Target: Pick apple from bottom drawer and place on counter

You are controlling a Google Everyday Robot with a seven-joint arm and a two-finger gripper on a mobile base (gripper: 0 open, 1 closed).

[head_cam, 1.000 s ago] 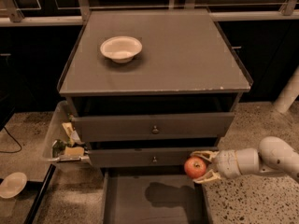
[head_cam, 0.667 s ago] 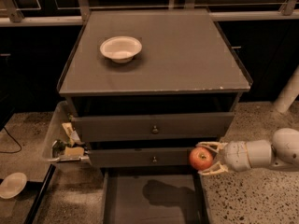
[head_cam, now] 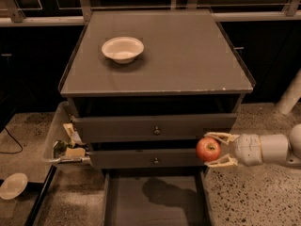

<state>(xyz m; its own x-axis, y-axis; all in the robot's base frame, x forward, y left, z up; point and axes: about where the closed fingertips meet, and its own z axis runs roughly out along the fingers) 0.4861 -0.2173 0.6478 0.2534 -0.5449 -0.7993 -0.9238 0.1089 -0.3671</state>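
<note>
One apple [head_cam: 208, 149] tight in gripper [head_cam: 209, 150], higher than before, beside the middle drawer [head_cam: 141, 159].

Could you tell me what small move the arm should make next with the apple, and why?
Probably lift straight up. The gripper holds the apple level with the middle drawer, out of the open bottom drawer but below the counter, so it needs height before moving inward.
</note>
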